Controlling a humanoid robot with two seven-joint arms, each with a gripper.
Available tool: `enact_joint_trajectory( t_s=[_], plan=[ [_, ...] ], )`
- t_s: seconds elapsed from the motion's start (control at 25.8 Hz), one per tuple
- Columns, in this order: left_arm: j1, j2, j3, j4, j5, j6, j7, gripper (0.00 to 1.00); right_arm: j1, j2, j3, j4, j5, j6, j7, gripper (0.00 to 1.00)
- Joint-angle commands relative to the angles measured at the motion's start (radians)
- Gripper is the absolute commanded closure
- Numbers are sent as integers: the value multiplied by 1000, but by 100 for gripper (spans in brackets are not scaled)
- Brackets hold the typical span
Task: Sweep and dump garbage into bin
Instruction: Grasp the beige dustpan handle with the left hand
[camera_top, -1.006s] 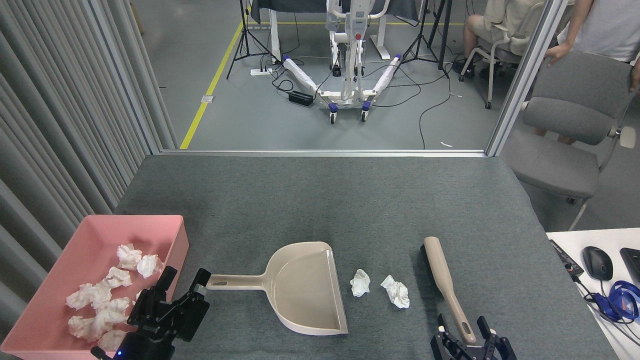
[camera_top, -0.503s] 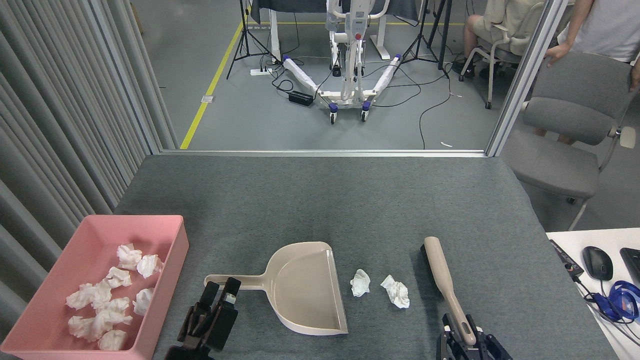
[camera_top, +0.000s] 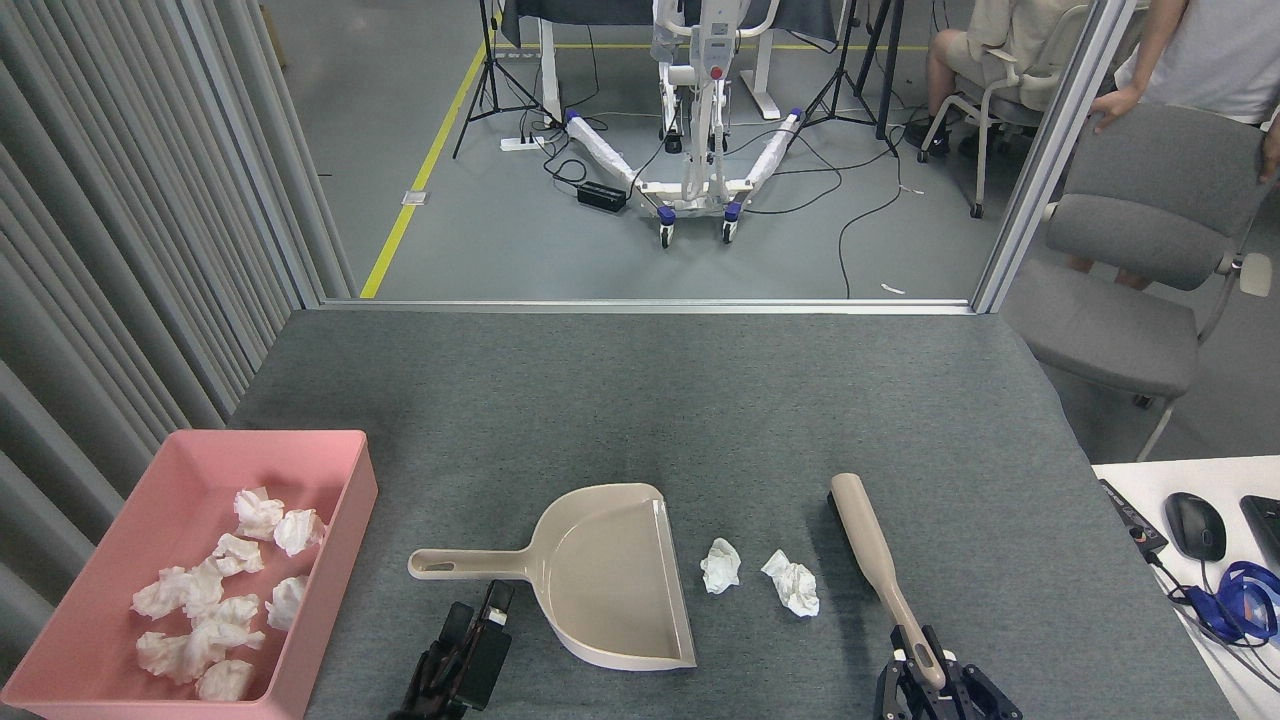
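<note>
Grey felt-covered table (camera_top: 640, 400) in front, glazed partition and workshop floor beyond.

At the near left corner, a shallow pink bin (camera_top: 345, 470), holding a heap of crumpled white tissue wads (camera_top: 215, 605) against its floor.

Mid-table, a beige dustpan (camera_top: 610, 575) lying flat, handle pointing left toward the bin, open lip facing right. Untouched by either gripper.

Just right of the dustpan's lip, two loose tissue wads on the felt: left wad (camera_top: 720, 566) close to the lip, right wad (camera_top: 792, 583) just beside it, the two apart from each other by a small gap.

Right of those, a beige hand brush (camera_top: 868, 545), lying at a slant, head away from the robot and leaning left, handle running down toward the lower edge.

Right gripper (camera_top: 940, 680) at the bottom edge, black fingers on both sides of the brush handle's end, closed round it and holding it.

Left gripper (camera_top: 475, 645) low in view, below the dustpan handle and near it, not touching. Seen end-on and dark, fingers with nothing between them; how far open or closed is hard to tell.

At the far right, a white desk corner with a black computer mouse (camera_top: 1195, 525). Grey office chair (camera_top: 1140, 270) beyond the table's right side.
</note>
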Motion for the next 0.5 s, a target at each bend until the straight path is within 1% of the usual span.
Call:
enact_joint_trajectory(
  t_s=[0.0, 0.15, 0.23, 0.39, 0.46],
  plan=[
    [-9, -2, 7, 45, 21, 3, 3, 2, 1, -4, -1, 0, 2, 0, -3, 93],
    [-41, -2, 15, 89, 94, 8, 8, 2, 7, -3, -1, -6, 14, -1, -22, 100],
    [-72, -2, 15, 125, 113, 9, 9, 2, 9, 0, -6, -12, 22, -11, -55, 100],
    [-104, -4, 17, 151, 122, 15, 16, 2, 18, 0, -18, -38, 22, -26, -64, 100],
    [-110, -4, 17, 163, 140, 46, 20, 2, 47, 0, -55, -61, 22, -37, -62, 100]
  ],
)
